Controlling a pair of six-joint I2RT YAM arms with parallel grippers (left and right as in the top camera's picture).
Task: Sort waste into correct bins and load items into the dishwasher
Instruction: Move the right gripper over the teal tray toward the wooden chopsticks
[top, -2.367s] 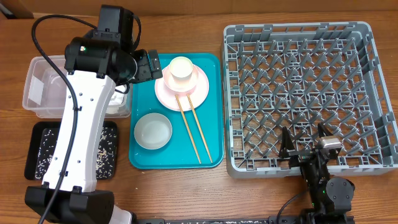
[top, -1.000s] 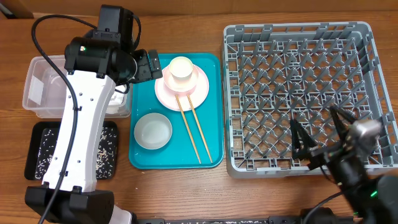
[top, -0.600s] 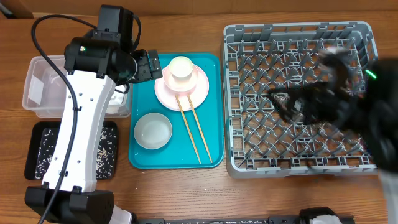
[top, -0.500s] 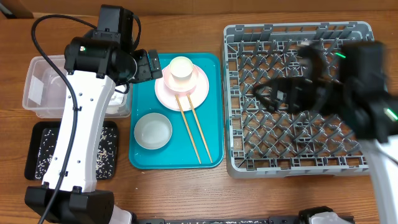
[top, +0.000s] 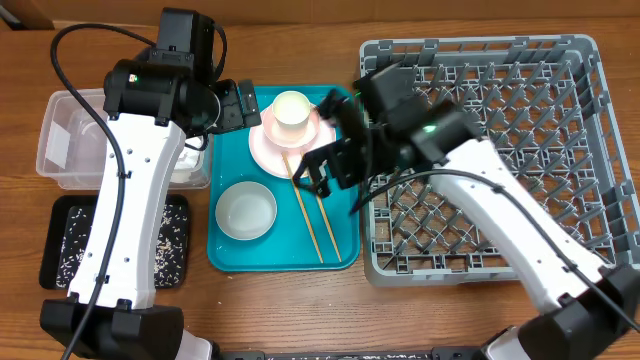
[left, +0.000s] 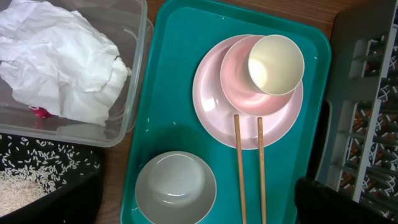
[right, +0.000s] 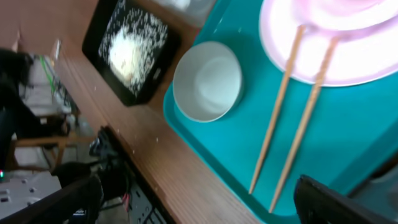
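Overhead, two thin wooden chopsticks (top: 305, 215) lie side by side on the teal tray (top: 235, 250), upper ends resting on the pale pink plate (top: 268, 148). The right claw (top: 325, 172) hovers above them, spread wide and holding nothing. The left claw (top: 243, 105), likewise spread, is beside the plate.

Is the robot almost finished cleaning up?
Not quite. Done: the napkin sits in the clear tub and the rice in the black tray. In hand: the right gripper hangs open above the chopsticks, gripping nothing. Left: plate, cup, pink bowl, grey-green bowl and chopsticks lie on the teal tray; no dishes show in the rack.
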